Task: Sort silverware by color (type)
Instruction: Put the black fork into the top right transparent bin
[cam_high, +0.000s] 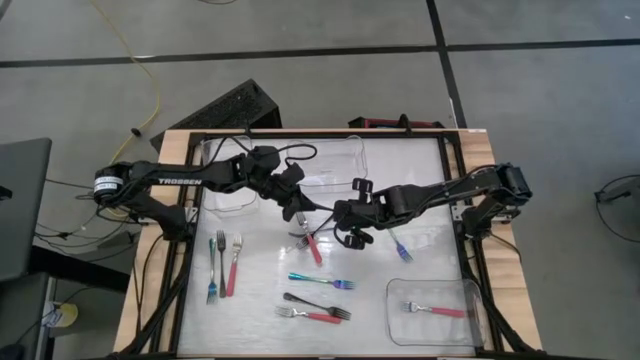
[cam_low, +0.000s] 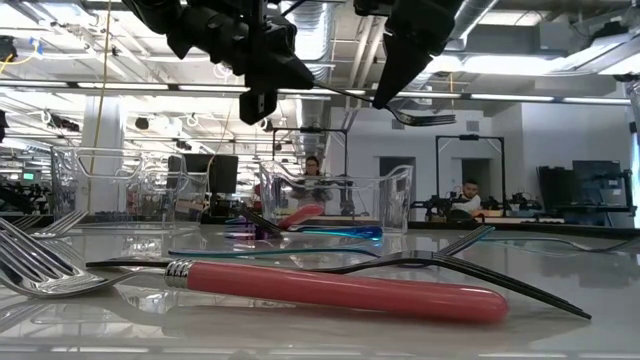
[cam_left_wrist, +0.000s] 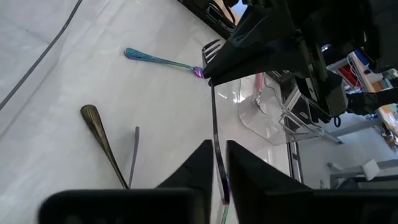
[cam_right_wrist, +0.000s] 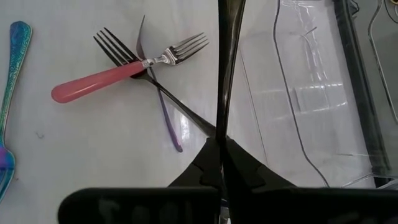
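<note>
A thin dark fork (cam_low: 345, 96) hangs level in the air above the table's middle, between my two grippers. My right gripper (cam_right_wrist: 222, 149) (cam_high: 347, 213) is shut on it near the tines (cam_low: 425, 118). My left gripper (cam_left_wrist: 219, 155) (cam_high: 293, 207) is slightly open. Its fingers stand either side of the fork's handle end (cam_left_wrist: 222, 190), with table showing in the gap. Under them, a pink-handled fork (cam_right_wrist: 99, 79), a black fork (cam_right_wrist: 115, 48) and a thin purple one (cam_right_wrist: 166, 121) lie crossed on the table. My right gripper pinches the dark fork between its two fingers at the neck (cam_left_wrist: 211, 84), just behind the tines, slanting down from above. The fork is lifted clear and about level, its handle (cam_right_wrist: 222, 74) running on toward the left gripper. Whether my left gripper touches the handle cannot be told.
Three forks (cam_high: 222, 266) lie side by side at the table's left. An iridescent fork (cam_high: 320, 282) and a crossed pair (cam_high: 315, 311) lie nearer, a blue fork (cam_high: 401, 249) to the right. A clear tub (cam_high: 470, 300) near right holds a pink fork (cam_high: 436, 310). More tubs (cam_high: 350, 160) stand far.
</note>
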